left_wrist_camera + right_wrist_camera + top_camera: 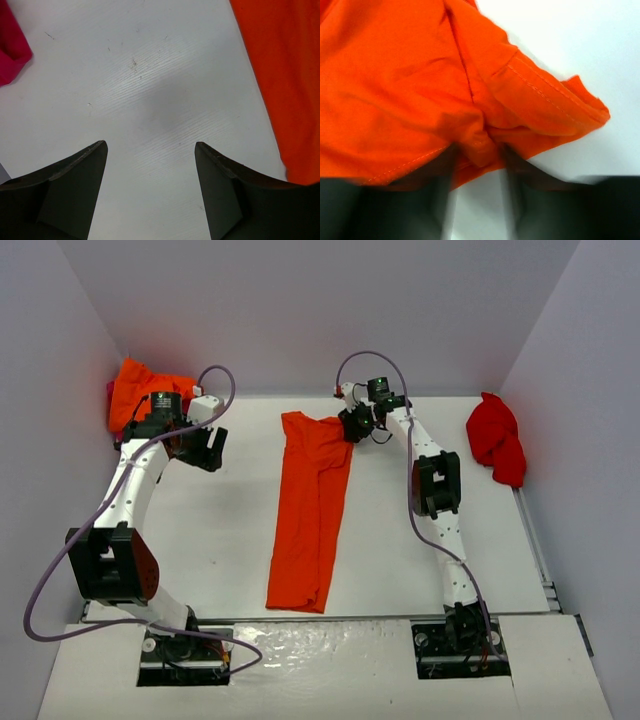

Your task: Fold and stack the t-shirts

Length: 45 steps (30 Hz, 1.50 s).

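Orange t-shirt (308, 515), folded to a narrow strip, lies mid table (220, 540); long axis runs near to far, sleeve end farthest. Left fingers (65, 195) released, spread over bare table. Right fingers (432, 205) opening, letting go of its far right corner

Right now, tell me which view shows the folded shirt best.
Top external: it shows the whole folded shirt as a long strip, with the right gripper at its far corner. Right wrist shows only the corner being released; left wrist catches just one orange edge.
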Motion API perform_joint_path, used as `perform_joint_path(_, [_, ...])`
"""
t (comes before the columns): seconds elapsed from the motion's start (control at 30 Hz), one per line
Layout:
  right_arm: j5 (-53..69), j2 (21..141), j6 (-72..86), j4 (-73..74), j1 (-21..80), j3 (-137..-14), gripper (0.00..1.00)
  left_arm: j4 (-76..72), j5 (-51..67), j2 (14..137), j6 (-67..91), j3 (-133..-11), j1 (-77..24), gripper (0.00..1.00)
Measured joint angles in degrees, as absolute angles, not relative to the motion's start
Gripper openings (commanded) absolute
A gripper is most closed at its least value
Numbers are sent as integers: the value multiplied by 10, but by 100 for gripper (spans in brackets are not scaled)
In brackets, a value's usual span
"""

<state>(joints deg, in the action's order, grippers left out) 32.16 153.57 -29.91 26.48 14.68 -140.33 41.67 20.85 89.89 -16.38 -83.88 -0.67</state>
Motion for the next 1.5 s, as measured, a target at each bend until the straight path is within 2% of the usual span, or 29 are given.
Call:
perform_joint_path(0.03, [322,1535,-297,260,147,-1401,99,417,210,899,-164,-839,-7,67])
perform_joint_path(0.07, [320,1534,-296,256,147,-1398,100,416,211,899,-164,-839,-7,67])
perform_joint_path(0.4, [252,1504,-280,252,150,-1371,100,429,231,881,-217,-825,-31,63])
perform_joint_path(0.53, [186,1447,-272,258,147,-1349,100,462,227,852,-277,-816,-135,63])
perform_joint_path(0.7, [111,1301,-270,246,127,-1252,98,501,210,810,-339,-738,-310,62])
perform_joint_path(0.77, [100,1233,-270,239,105,-1202,93,519,193,813,-355,-704,-379,59])
perform_joint_path(0.93, [90,1102,-264,214,40,-1073,93,544,165,864,-377,-651,-482,59])
perform_joint_path(0.97, [92,1088,-262,213,31,-1051,90,545,162,874,-378,-645,-495,59])
perform_joint_path(1.0, [99,1076,-258,212,25,-1029,82,544,160,878,-378,-641,-505,59])
perform_joint_path(1.1, [145,1072,-243,217,33,-984,70,540,155,877,-378,-635,-525,59])
perform_joint_path(1.17, [185,1088,-236,229,55,-977,60,535,151,874,-377,-634,-530,59])
perform_joint_path(1.23, [229,1118,-233,244,86,-988,45,528,146,872,-375,-631,-535,60])
perform_joint_path(1.27, [252,1139,-235,259,104,-1003,41,526,143,872,-374,-630,-539,60])
perform_joint_path(1.5, [354,1218,-251,329,194,-1068,42,524,136,877,-369,-631,-584,70])
